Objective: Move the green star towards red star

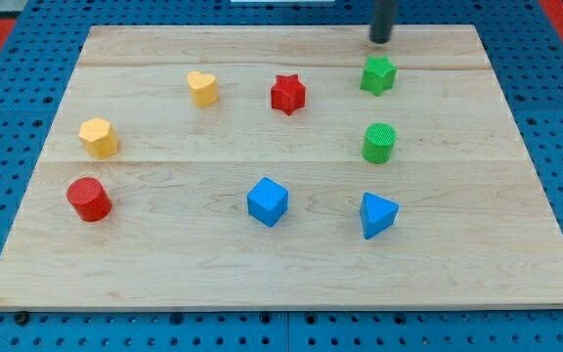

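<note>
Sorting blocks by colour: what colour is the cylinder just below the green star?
Green cylinder, clearest in the camera view.

Bright, even light falls from overhead across the wooden board (281,264), with no glare. Each block casts only a small soft shadow at its base, as under the blue cube (267,201). Focus is sharp throughout; the frame's edges show no evident distortion.

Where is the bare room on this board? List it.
Free: the middle, ringed by red star, green cylinder, blue cube and yellow hexagon; also the bottom strip under red cylinder and blue wedge. Crowded: top right, my tip above green star.
</note>
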### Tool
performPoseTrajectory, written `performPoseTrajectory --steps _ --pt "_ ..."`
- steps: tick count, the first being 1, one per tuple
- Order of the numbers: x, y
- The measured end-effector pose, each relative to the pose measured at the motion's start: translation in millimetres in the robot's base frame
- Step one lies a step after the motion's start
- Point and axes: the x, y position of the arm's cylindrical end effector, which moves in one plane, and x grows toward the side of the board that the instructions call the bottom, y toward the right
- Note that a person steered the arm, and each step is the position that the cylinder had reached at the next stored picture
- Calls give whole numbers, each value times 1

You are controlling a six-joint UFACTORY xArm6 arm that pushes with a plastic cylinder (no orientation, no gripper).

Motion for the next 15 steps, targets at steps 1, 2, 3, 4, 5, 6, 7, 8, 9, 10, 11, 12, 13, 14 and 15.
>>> performPoseTrajectory --steps 1,2,3,4,5,6,7,8,9,10,11,12,13,14,15 --pt "11 30" --pt "34 30" --pt "68 30" --pt "92 29" --pt "95 8" --pt "84 -18" --pt "52 -19" --pt "33 -19" --pt "17 -52" --pt "19 -73" --pt "31 -74" --pt "32 -74" --pt "14 -52" --pt "3 -30" --pt "10 -30"
